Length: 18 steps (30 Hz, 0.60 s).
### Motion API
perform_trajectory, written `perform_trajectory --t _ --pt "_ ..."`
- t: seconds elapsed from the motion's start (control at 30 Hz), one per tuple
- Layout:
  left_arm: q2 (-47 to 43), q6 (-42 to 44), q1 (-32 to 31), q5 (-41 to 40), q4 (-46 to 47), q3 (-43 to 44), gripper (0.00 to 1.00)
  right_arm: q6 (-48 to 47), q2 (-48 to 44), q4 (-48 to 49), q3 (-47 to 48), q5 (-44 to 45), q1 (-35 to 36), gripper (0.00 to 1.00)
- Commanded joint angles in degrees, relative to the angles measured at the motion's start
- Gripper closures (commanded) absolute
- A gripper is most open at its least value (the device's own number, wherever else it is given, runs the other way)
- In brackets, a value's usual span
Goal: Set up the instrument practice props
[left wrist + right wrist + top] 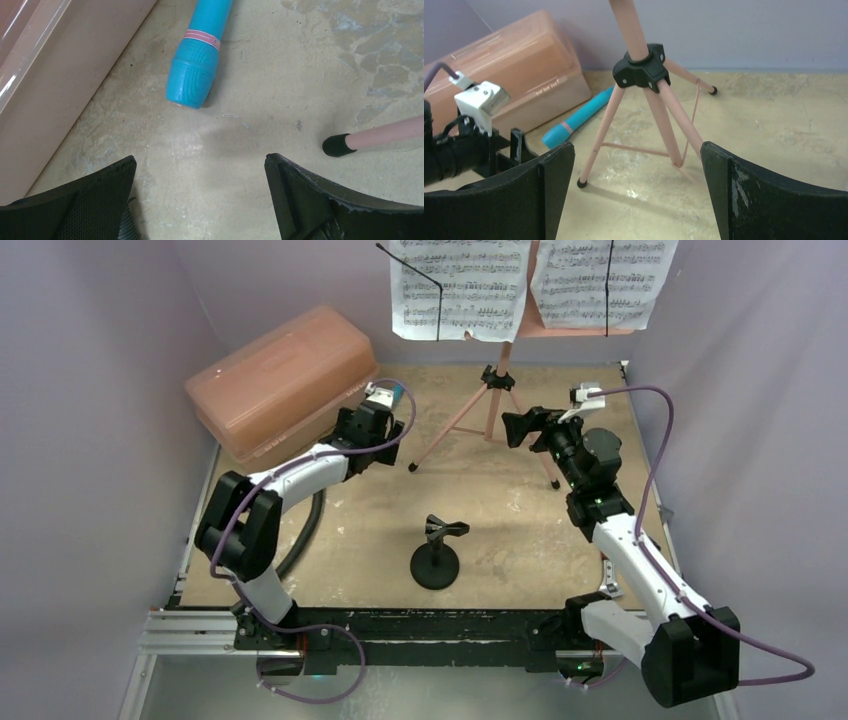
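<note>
Top external view: the left arm [300, 470] is bent sharply at the elbow and reaches to the far left, its wrist tipped down right beside the pink case [280, 380]. The right arm [630, 540] stretches up the right side and turns inward, its claw [518, 427] level and aimed left at the music stand [497, 378], close to the tripod's near right leg but not touching it. The stand is upright at the far middle of the table [350, 530], with two sheet-music pages [460, 285] side by side on its desk. The small black mic stand [435, 555] sits alone in the near middle, well apart from both arms.

Only the wrist cameras show the microphone [197, 65] clearly. It lies flat on the table alongside the case, just beyond the left claw [200, 160], whose jaws are spread wide and hold nothing. A rubber foot [337, 145] of the tripod shows at the right there. From the right wrist, that claw's jaws are also wide and empty, framing the tripod hub.
</note>
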Motion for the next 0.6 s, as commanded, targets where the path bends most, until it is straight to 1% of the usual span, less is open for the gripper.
perform_trajectory --t 0.0,0.13,0.2,0.3,0.4,0.57 --pt "2.32 -0.71 4.18 10.64 -2.96 4.98 0.00 1.31 -2.10 -5.92 2.30 -1.14 -0.14 0.02" --pt "6.63 1.44 6.81 12.56 -3.65 9.52 0.01 2.09 -3.46 -9.97 2.49 -1.86 -0.14 0.02" --pt "9.12 4.18 6.96 11.15 -5.22 12.46 0.01 2.64 -4.41 -11.35 2.25 -1.89 -0.14 0.02" --pt "12.29 6.17 7.29 8.88 -6.17 15.90 0.01 3.76 -5.54 -12.15 1.75 -1.71 -0.14 0.02" --pt "15.29 7.25 7.85 9.01 -4.96 17.93 0.01 4.10 -6.06 -12.75 1.73 -1.42 -0.14 0.02" --pt "21.19 8.23 9.13 9.74 -7.02 23.14 0.02 4.61 -5.90 -13.11 1.68 -0.86 -0.10 0.02"
